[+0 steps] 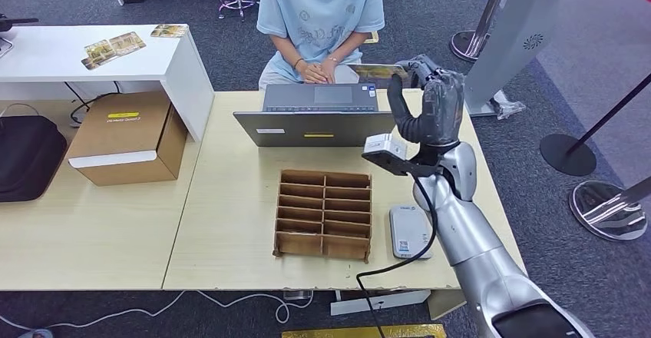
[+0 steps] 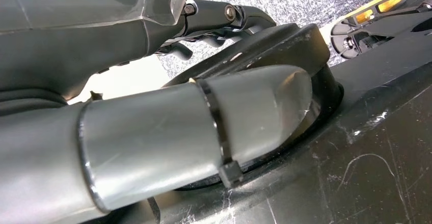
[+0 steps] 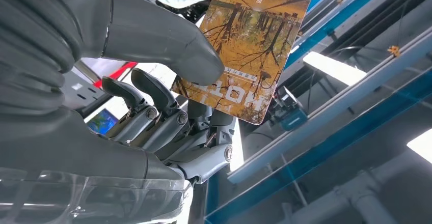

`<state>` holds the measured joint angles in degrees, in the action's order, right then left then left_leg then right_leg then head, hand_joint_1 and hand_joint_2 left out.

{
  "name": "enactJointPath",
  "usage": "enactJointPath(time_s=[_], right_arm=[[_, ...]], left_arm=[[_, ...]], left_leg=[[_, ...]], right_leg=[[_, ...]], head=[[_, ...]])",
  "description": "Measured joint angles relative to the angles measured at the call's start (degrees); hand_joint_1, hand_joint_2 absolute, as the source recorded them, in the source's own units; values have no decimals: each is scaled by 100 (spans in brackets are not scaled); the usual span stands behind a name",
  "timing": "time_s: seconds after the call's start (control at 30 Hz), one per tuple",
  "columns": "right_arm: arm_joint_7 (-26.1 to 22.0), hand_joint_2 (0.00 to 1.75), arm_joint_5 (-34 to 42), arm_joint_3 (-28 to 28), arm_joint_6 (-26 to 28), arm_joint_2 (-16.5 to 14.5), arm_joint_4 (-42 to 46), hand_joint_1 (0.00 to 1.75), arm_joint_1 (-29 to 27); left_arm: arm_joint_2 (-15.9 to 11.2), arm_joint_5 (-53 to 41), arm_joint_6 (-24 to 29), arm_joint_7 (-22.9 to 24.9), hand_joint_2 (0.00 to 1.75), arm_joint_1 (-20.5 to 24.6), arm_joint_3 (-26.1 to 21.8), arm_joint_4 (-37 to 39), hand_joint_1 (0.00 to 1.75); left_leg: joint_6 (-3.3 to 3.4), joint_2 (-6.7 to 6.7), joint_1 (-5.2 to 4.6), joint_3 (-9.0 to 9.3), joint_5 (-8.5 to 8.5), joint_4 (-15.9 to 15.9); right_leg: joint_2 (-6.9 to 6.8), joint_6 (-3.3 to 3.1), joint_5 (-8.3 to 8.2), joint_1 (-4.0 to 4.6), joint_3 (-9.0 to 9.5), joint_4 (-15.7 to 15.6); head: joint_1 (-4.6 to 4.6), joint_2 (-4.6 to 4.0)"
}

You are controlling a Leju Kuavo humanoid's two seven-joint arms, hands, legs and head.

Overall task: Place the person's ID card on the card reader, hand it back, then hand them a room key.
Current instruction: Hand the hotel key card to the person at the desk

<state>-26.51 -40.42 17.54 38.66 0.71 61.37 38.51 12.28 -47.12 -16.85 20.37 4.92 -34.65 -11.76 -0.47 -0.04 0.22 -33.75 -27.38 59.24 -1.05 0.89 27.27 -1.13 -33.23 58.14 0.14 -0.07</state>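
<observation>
the right hand (image 1: pixel 430 100) is raised over the far right of the table (image 1: pixel 230 200), thumb and fingers pinching a card (image 3: pixel 249 46) (autumn trees printed on it) held out toward the seated person (image 1: pixel 321 15). the reader (image 1: pixel 409 231) lies beside the wooden rack (image 1: pixel 324 213). the left hand (image 2: pixel 127 35) hangs low; its fingers' state cannot be told.
</observation>
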Motion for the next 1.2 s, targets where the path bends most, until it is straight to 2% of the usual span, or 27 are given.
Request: enactJointPath(time_s=[0.53,0.6,0.63,0.73,0.83,0.97,1.07,1.13,1.2], right_arm=[[2,175,-62,-116,0,-194,17,175,24],[58,175,-631,-166,0,-246,43,175,31],[144,175,-1180,-201,0,-297,58,175,48],[701,175,-2971,-213,-26,-483,14,175,226],[1608,175,-3792,54,-485,-664,-421,175,719],[2525,175,-3854,609,-1318,-980,-1360,175,1645],[3278,175,-3766,817,-2253,-1225,-2192,175,2464],[3505,175,-3732,861,-2641,-1298,-2659,175,2910],[3557,175,-3718,891,-2758,-1312,-3011,175,3185]], left_arm=[[0,-6,0,0,0,1,0,0,0],[5,-28,1,5,0,2,0,0,0],[8,-46,2,8,0,5,0,0,0],[16,-108,6,16,0,22,1,0,0],[16,-125,8,17,0,28,0,0,0],[15,-168,29,17,0,27,0,0,0],[17,-315,31,17,0,28,13,0,0],[21,-379,32,17,0,29,26,0,0],[26,-430,32,25,0,33,42,0,0]], left_leg=[[1,1,-3,-1,0,0],[0,2,-2,-2,-1,0],[0,5,-2,-1,-1,0],[0,8,-2,-3,0,-1],[-7,7,-1,-5,5,-1],[-12,7,-2,-5,13,-1],[-13,-5,-2,-7,17,-1],[-14,-16,-1,-9,18,-1],[-14,-17,-1,-10,18,-1]], right_leg=[[0,1,-1,-3,0,-2],[3,0,-2,-3,-1,-1],[6,0,-2,-3,-1,0],[11,0,-2,-2,-3,3],[11,-2,-2,-3,-6,11],[11,-4,-5,-5,-13,15],[0,-4,-4,-4,-14,15],[-11,-4,-4,-4,-13,15],[-13,-4,-4,-5,-12,14]], head=[[1,0],[1,0],[1,0],[-1,0],[-1,0],[1,0],[0,0],[2,0],[2,0]])
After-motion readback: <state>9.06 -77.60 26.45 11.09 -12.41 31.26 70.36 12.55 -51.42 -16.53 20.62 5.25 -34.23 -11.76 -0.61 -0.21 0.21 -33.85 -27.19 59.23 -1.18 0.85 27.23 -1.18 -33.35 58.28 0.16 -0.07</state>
